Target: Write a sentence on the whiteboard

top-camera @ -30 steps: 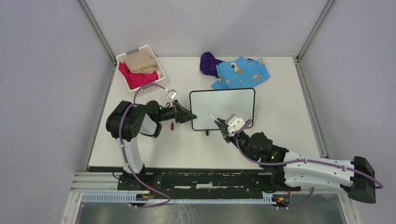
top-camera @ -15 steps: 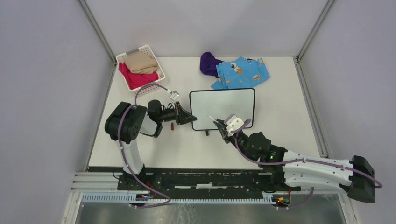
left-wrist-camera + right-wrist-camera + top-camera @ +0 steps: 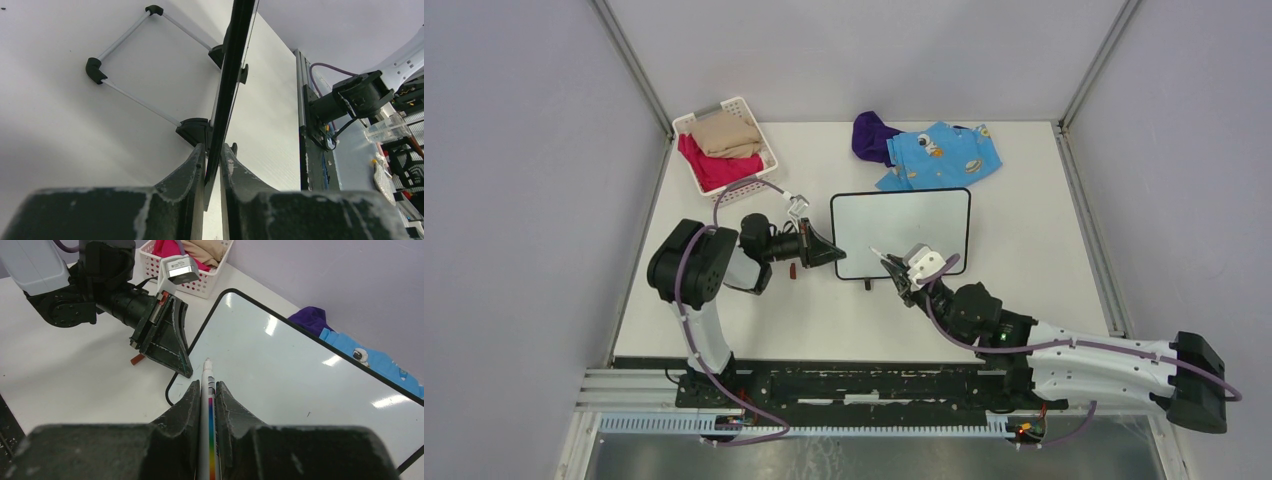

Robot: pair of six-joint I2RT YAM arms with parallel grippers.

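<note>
The whiteboard (image 3: 914, 225) stands tilted on a stand mid-table, white with a thin black frame. Its face is blank, and the sentence is not in view. My left gripper (image 3: 834, 256) is at the board's lower left edge. In the left wrist view the frame (image 3: 235, 60) runs edge-on between the left gripper's (image 3: 213, 150) fingers, which press on it from both sides. My right gripper (image 3: 894, 270) is shut on a white marker (image 3: 209, 410) with a rainbow stripe. The marker's tip (image 3: 207, 362) hovers over the board's (image 3: 300, 370) near left corner, close to the left gripper (image 3: 185, 371).
A white slatted basket (image 3: 752, 120) with folded clothes stands at the back left. A blue printed shirt (image 3: 939, 155) and a purple cloth (image 3: 872, 135) lie behind the board. A small reddish-brown cap (image 3: 792, 269) rests on the table under the left gripper.
The left gripper's fingers have closed in on the board's left edge, and its wrist has moved slightly right. The right arm with the marker has barely moved.
</note>
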